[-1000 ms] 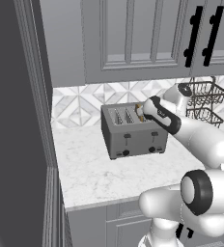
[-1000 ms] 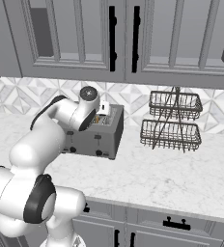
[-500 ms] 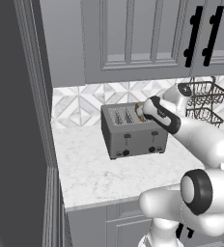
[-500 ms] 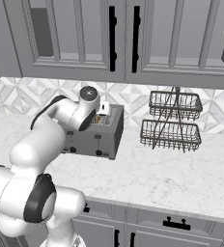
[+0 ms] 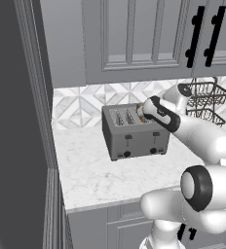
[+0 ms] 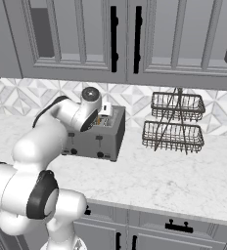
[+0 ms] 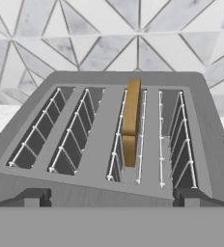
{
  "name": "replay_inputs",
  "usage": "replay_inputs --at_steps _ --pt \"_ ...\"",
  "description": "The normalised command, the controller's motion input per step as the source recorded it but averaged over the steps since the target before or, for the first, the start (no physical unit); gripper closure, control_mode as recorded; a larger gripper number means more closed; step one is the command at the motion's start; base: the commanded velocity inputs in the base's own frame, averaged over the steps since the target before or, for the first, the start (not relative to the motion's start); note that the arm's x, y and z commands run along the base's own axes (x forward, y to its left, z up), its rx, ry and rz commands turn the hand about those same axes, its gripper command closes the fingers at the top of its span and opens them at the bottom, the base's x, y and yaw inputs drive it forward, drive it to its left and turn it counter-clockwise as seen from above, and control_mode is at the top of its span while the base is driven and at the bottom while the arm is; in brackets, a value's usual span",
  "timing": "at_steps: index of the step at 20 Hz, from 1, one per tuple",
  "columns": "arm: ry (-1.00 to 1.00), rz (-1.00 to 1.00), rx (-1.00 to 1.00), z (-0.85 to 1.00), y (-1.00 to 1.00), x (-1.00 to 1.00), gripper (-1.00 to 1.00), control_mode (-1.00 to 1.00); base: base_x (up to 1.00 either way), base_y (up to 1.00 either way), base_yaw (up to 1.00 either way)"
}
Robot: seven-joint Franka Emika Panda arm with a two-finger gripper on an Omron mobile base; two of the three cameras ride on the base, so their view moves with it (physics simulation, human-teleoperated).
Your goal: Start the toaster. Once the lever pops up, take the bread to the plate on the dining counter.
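Toaster: the grey four-slot toaster stands on the white marble worktop a little right of centre in the left base view, its front face with two levers and two dark knobs turned toward the camera; in the right base view the toaster sits left of centre, partly behind the arm.
Bread: a tan slice of bread stands on edge in the third slot from the left in the hand view, its top rising above the slot; a bit of it shows by the hand at the toaster's top in the left base view.
Pincer: the pincer hangs just above the toaster's right-hand slots, jaws spread wide, holding nothing; its dark tips show at the bottom corners of the hand view.
Wire rack: a two-tier dark wire basket stands on the worktop to the right of the toaster, apart from it.
Wall: patterned grey-white tiles behind the toaster, grey cabinets above.
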Motion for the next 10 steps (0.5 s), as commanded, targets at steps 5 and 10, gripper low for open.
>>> replay_inputs --at_steps 5,10 --pt "0.00 0.00 0.00 -0.12 0.00 0.09 -1.00 -1.00 0.00 0.00 0.00" --pt "0.00 0.00 0.00 -0.12 0.00 0.07 -1.00 -1.00 0.00 0.00 0.00"
